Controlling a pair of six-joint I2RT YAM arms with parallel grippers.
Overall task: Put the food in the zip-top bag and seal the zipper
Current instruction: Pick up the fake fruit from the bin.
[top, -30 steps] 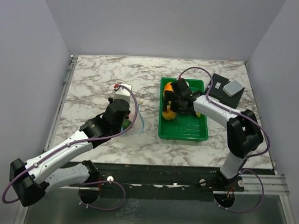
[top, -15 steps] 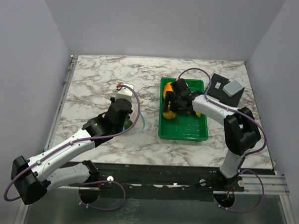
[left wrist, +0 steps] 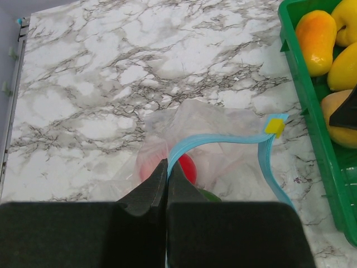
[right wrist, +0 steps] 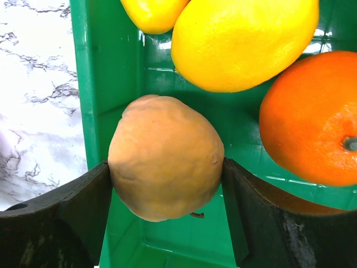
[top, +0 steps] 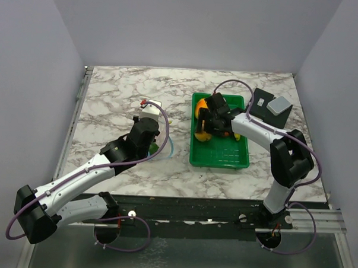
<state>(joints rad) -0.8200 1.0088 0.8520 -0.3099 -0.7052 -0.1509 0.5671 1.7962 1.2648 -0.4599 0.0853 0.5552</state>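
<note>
The clear zip-top bag [left wrist: 223, 125] lies on the marble with a red fruit [left wrist: 189, 167] and a dark green one [left wrist: 211, 195] inside. Its light blue zipper [left wrist: 223, 139] arches open, with a yellow slider [left wrist: 274, 125] at the right end. My left gripper [left wrist: 166, 163] is shut on the zipper's left end; it shows in the top view [top: 155, 143] too. My right gripper [right wrist: 167, 167] is down in the green tray [right wrist: 92, 84], shut on a tan-orange fruit [right wrist: 165, 159], both jaws touching its sides. A yellow fruit [right wrist: 245, 39] and an orange one [right wrist: 309, 120] lie just beyond it.
The green tray [top: 234, 157] sits right of centre, its near half bare. A black pad with a grey block [top: 274, 107] lies at the back right. Another yellow fruit [right wrist: 153, 11] rests by the tray's left wall. Open marble stretches to the left and rear.
My right jaws have closed from wide open onto the tan-orange fruit in the tray. The left arm, still pinching the zipper, has shifted slightly to the right and away.
</note>
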